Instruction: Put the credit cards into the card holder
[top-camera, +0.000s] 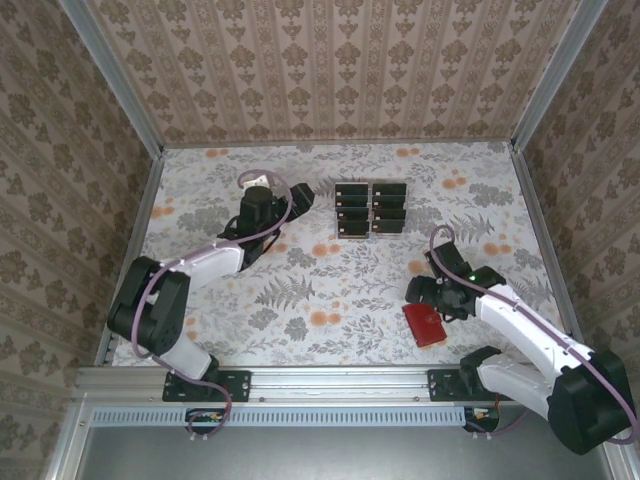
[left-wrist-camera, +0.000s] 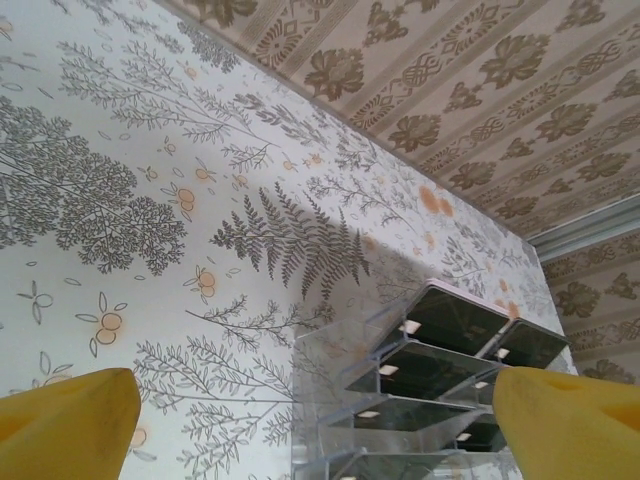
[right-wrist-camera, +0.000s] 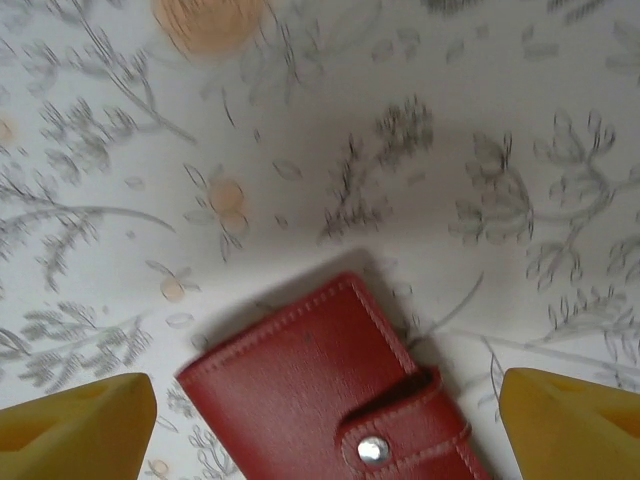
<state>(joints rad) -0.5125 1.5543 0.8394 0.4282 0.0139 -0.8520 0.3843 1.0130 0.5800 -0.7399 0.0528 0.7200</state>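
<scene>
The credit cards are several black cards standing in two columns of a clear tiered rack at the middle back of the table. In the left wrist view the cards lie just ahead and to the right of my left gripper, which is open and apart from them. In the top view the left gripper is just left of the rack. The card holder, a red wallet snapped shut, lies flat at the front right. My right gripper hangs open over it. The card holder sits between the yellow fingertips, untouched.
The table carries a pale floral cloth. Patterned walls with metal corner posts close off the back and both sides. A metal rail runs along the near edge by the arm bases.
</scene>
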